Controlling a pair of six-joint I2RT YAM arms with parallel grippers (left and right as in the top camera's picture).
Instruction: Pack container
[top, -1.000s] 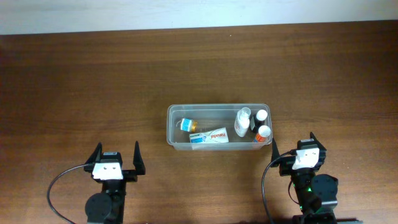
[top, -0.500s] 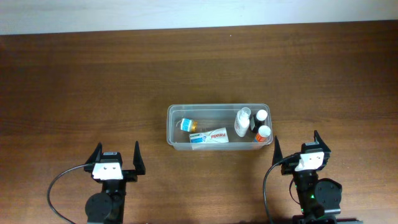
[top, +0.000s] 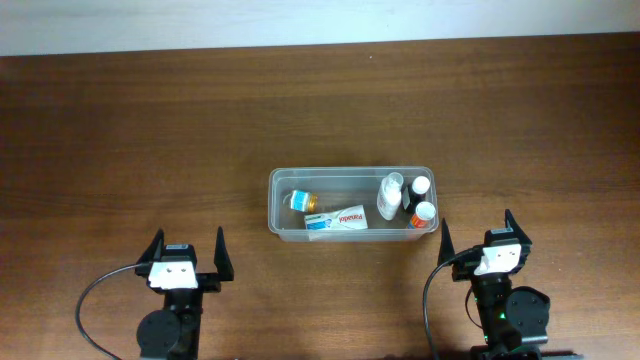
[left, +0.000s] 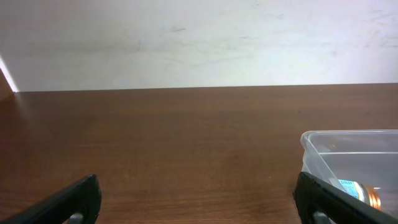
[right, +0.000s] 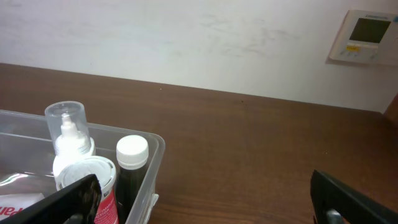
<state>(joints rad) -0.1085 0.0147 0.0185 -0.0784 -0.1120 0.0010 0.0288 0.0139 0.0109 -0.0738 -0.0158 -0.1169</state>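
step: packing looks done, nothing in hand | left fingers (top: 157, 246): spread wide, empty | right fingers (top: 442, 245): spread wide, empty | container (top: 350, 170): ahead of both pairs, nearer the right, holds bottles (top: 390, 197) and box (top: 336, 219) | next: probably no further pick needed

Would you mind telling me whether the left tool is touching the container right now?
Apart. The overhead view shows a strip of bare table between the open left tool and the near left corner of the container.
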